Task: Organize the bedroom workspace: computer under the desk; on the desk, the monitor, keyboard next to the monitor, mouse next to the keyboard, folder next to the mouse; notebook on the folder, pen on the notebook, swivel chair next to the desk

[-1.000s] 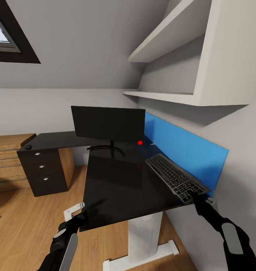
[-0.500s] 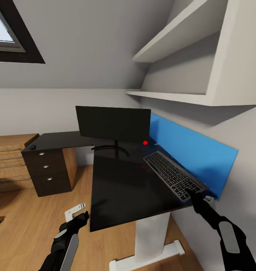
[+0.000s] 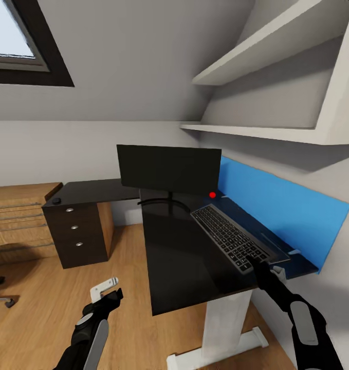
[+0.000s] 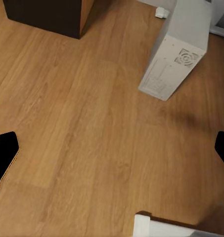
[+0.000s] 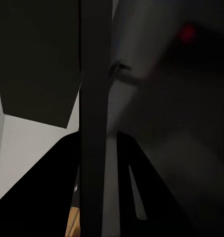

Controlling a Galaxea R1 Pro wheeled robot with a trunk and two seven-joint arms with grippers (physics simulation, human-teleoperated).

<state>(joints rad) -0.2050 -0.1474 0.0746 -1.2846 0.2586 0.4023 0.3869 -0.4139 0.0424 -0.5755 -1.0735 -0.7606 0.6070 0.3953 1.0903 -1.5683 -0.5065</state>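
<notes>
The black monitor point(image 3: 169, 168) stands on the glossy black desk point(image 3: 179, 262). In front of it, my right gripper point(image 3: 256, 264) is shut on the near end of the dark keyboard point(image 3: 230, 238), which hovers slightly tilted over the desk beside the blue back panel point(image 3: 282, 205). In the right wrist view the keyboard point(image 5: 94, 123) shows edge-on between the fingers point(image 5: 57, 187). The tiny black mouse point(image 3: 56, 200) sits at the desk's far left end, above the drawer unit point(image 3: 74, 239). My left gripper point(image 3: 110, 292) hangs open and empty over the wooden floor. The white computer point(image 4: 178, 47) stands on the floor.
White wall shelves point(image 3: 256, 131) hang above the desk's right side. A wooden drawer chest point(image 3: 17, 216) stands at the left. A chrome wheeled chair leg point(image 3: 2, 300) pokes in at the left edge. A white desk leg point(image 3: 225, 329) rises near my right arm.
The camera has turned, shifting the whole picture rightward. My right gripper has carried the keyboard away from the blue panel, toward the monitor's front. The left arm has barely moved.
</notes>
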